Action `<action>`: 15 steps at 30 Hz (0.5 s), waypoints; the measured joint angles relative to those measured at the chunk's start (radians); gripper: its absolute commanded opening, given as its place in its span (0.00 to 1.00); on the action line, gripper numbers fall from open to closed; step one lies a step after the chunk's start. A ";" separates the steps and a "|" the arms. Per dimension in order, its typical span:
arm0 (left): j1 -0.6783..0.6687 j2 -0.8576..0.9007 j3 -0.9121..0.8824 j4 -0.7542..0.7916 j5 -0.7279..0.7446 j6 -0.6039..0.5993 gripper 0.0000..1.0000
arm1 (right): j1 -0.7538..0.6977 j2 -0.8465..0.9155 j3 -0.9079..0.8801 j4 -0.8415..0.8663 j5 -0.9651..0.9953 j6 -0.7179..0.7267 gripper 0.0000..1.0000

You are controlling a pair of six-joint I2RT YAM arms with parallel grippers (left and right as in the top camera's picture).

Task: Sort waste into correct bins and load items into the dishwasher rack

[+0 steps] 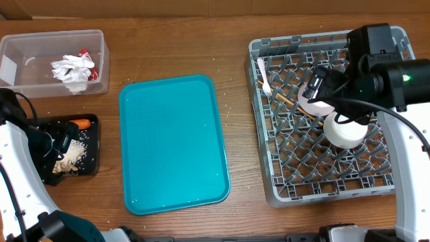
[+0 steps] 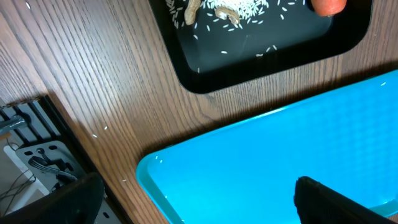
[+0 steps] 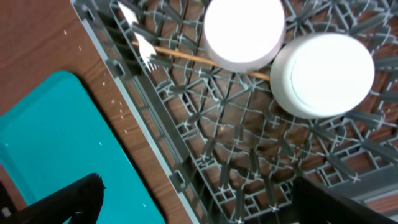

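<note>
You were near the end of the job, by the look of it. The clear tub (image 1: 27,75) in the upper left of the overhead frame held the crumpled napkins (image 1: 72,69) and the red wrapper (image 1: 89,59). The black tray (image 1: 97,144) at the left edge held the food scraps (image 1: 72,156) and the carrot piece (image 1: 82,124).

In the dishwasher rack (image 1: 322,192) on the right lay the fork (image 1: 264,75), the wooden stick (image 3: 180,55) and two upturned bowls side by side, the pinkish bowl (image 3: 244,31) and the white bowl (image 3: 323,74). The teal tray (image 1: 171,144) in the middle showed nothing on it.

I could not find the plate or the cup in any view; your right arm covered part of the rack, so they may have been hidden there. A few pale crumbs (image 3: 122,112) lay on the worktop (image 1: 235,54) between teal tray and rack, perhaps left to clear.

Your right tool (image 3: 199,193) hung spread wide above the rack floor, gripping nothing. Your left tool (image 2: 196,193) was spread too, by the black tray. No lettering could be read anywhere, the wrapper included.
</note>
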 measured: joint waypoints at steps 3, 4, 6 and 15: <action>0.000 0.000 0.000 0.000 0.000 0.000 1.00 | 0.000 0.000 0.000 0.010 0.005 0.005 1.00; 0.000 0.000 0.000 0.000 0.000 0.000 1.00 | 0.000 0.000 0.000 0.010 0.006 0.005 1.00; 0.000 0.000 0.000 0.000 0.000 0.000 1.00 | 0.000 0.000 0.000 0.010 0.008 0.006 1.00; 0.000 0.000 0.000 0.000 0.000 0.000 1.00 | 0.000 0.000 0.000 0.010 0.008 0.008 1.00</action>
